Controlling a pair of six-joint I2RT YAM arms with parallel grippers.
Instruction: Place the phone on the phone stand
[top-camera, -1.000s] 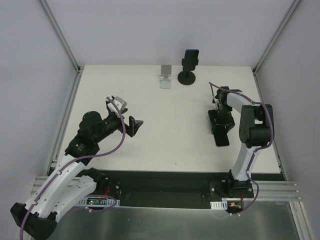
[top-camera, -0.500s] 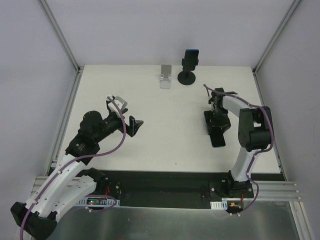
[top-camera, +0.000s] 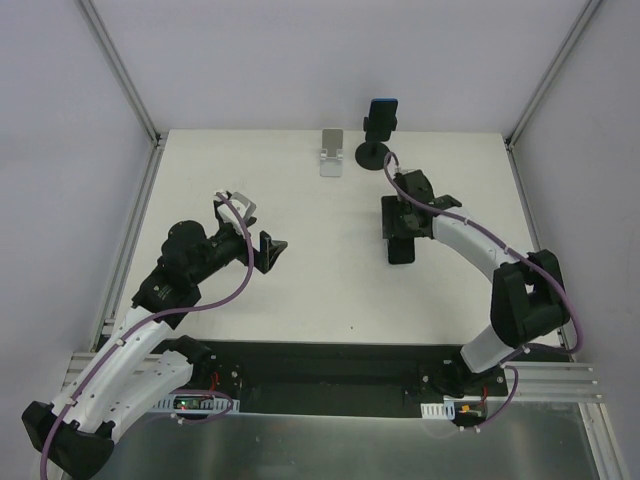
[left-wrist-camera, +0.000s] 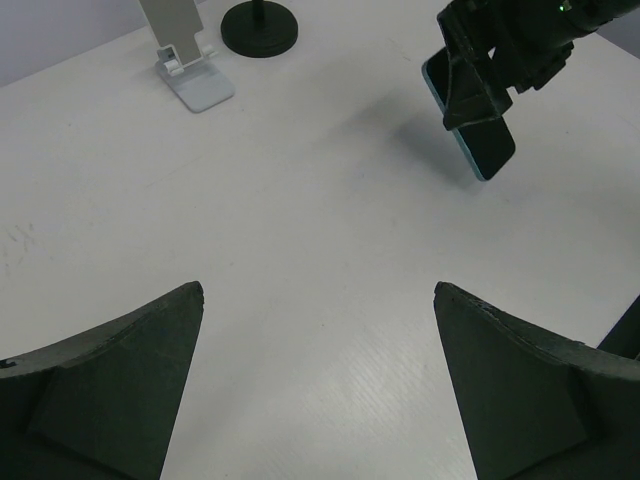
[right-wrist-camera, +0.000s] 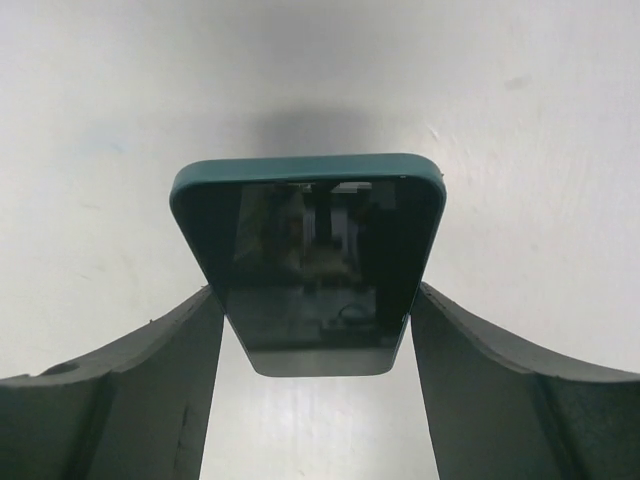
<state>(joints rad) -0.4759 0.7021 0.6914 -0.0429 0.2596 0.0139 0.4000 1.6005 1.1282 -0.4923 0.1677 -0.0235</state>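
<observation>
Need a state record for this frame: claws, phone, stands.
left claw: open, empty
right claw: shut on the phone
phone: teal rim, dark screen, held short of the phone stand
phone stand: black, upright at the far edge; its clamp holds a blue-topped item
silver stand: beside the phone stand, on its left in the top view
task: phone not yet on the phone stand

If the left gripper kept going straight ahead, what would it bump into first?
Probably just the bare table, passing between the silver stand and the held phone; depth is unclear.
</observation>
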